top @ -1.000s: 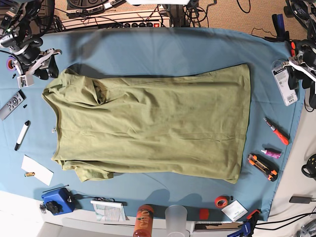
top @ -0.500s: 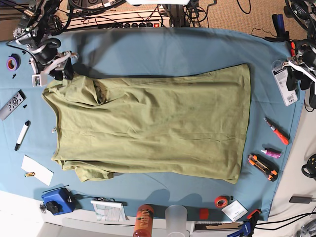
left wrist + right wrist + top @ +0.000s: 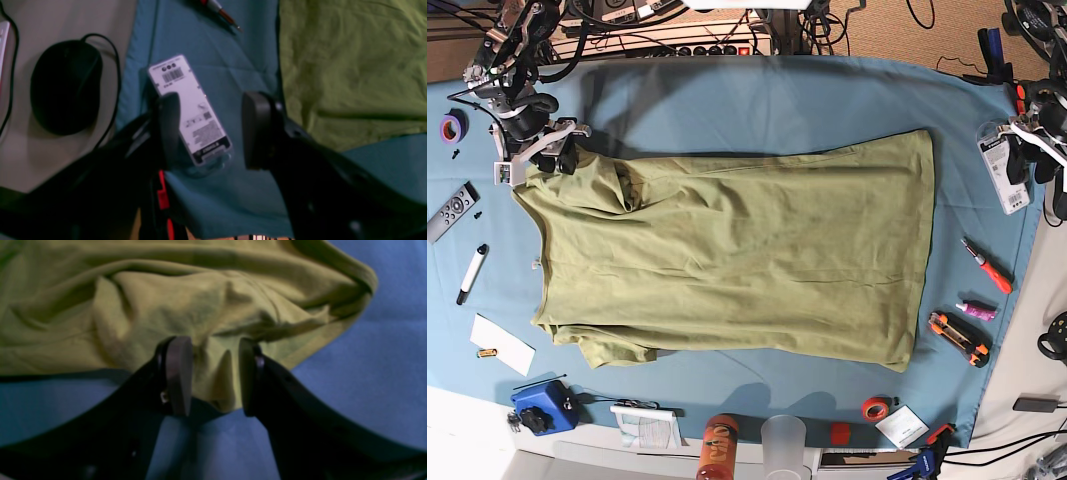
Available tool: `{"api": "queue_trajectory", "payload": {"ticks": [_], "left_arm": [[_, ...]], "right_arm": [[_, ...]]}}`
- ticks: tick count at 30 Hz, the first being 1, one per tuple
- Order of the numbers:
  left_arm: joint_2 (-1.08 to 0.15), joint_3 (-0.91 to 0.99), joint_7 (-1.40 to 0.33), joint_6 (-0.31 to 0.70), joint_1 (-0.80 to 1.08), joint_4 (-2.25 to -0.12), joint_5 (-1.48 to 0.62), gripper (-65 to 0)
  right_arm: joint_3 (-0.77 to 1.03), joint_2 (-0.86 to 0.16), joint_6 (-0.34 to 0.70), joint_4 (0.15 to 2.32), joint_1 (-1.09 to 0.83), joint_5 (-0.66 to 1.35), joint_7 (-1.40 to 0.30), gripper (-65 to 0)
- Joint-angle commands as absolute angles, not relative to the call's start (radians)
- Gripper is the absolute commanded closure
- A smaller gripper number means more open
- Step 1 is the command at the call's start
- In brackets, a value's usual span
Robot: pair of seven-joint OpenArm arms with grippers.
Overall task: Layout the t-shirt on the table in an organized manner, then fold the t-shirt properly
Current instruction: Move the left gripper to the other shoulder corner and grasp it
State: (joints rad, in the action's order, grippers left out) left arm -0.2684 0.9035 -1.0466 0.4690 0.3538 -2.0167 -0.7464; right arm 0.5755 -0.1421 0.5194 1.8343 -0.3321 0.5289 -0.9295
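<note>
Olive cloth fills the middle of the table [image 3: 757,95]: we see the t-shirt [image 3: 737,255] lying mostly flat, hem toward our left arm, with the top sleeve bunched and wrinkled and the lower sleeve tucked partly under. Our right gripper [image 3: 213,376] stands spread, its fingers straddling a fold of that bunched sleeve — a second ago it sat off the cloth, farther out beside the shoulder. Our left gripper [image 3: 210,130] hangs spread above a barcoded package [image 3: 190,110] — unmoved.
</note>
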Motion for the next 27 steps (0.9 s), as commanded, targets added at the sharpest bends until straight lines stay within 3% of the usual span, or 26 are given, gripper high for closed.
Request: {"api": "queue_trajectory", "payload": {"ticks": [1,13,19,27], "left_arm": [[-0.282,0.907,-1.021,0.472,0.352,-2.034,-0.764,-28.3],[-0.282,0.907,-1.013,0.472,0.352,-2.034,-0.765,-28.3],[-0.282,0.907,-1.014,0.472,0.352,-2.034,-0.765,-28.3],[-0.282,0.907,-1.075,0.473,0.352,-2.034,-0.858,-28.3]], "right_arm": [[0.581,-0.155,0.519,1.829,-0.33,0.542,-0.904,-23.3],[0.583,-0.155,0.545,1.727,-0.329,0.58,-0.899,-22.6],[0.585,-0.156,0.545,1.757,-0.33,0.586,-0.954,0.0],[0.687,-0.155,0.545,1.917,-0.331,0.587,-1.005,0.0]]}}
